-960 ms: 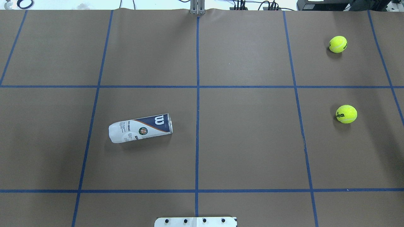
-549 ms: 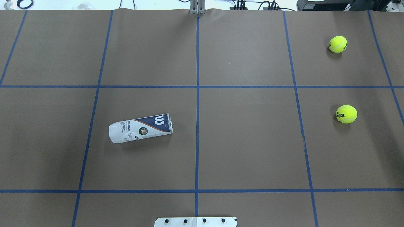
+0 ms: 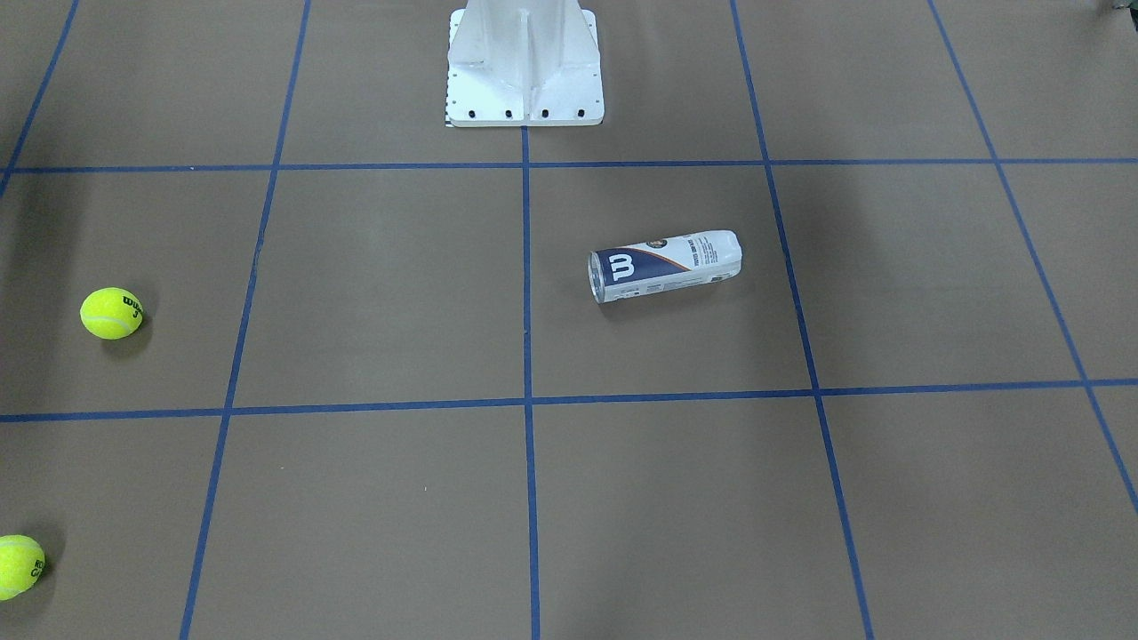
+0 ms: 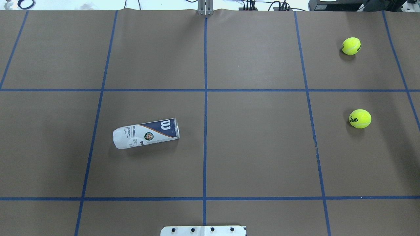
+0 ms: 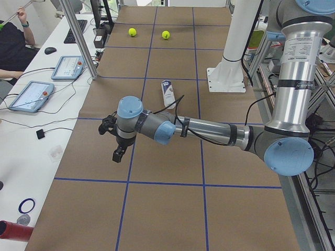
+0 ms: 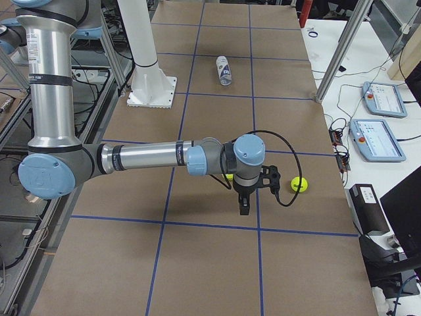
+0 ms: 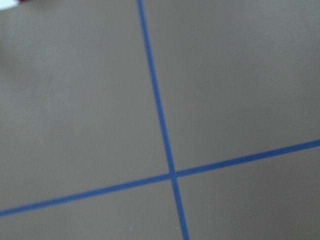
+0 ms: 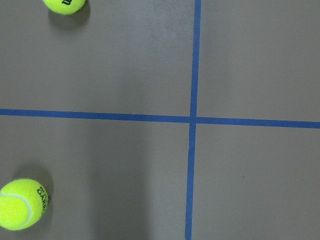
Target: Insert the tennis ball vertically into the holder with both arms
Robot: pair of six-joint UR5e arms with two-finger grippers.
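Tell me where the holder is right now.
In the overhead view the holder lies on its side in the robot's left half, its W end close to the centre tape line; the nearest ball sits far off on the right.

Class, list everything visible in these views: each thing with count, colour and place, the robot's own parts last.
table: one, brown cover, blue tape grid.
holder: one, clear with white and navy label, lying on its side on the robot's left half.
tennis balls: two, yellow-green, apart on the robot's right half.
pedestal base: one, white, middle of the robot's table edge.
tablets: two, blue-grey, on the desk across from the robot.
person: one, black top, at the desk across from the robot.
left arm, left gripper: grey-silver, black; above the left end; open or shut unclear.
right arm, right gripper: same colours; above the right end, near the balls.
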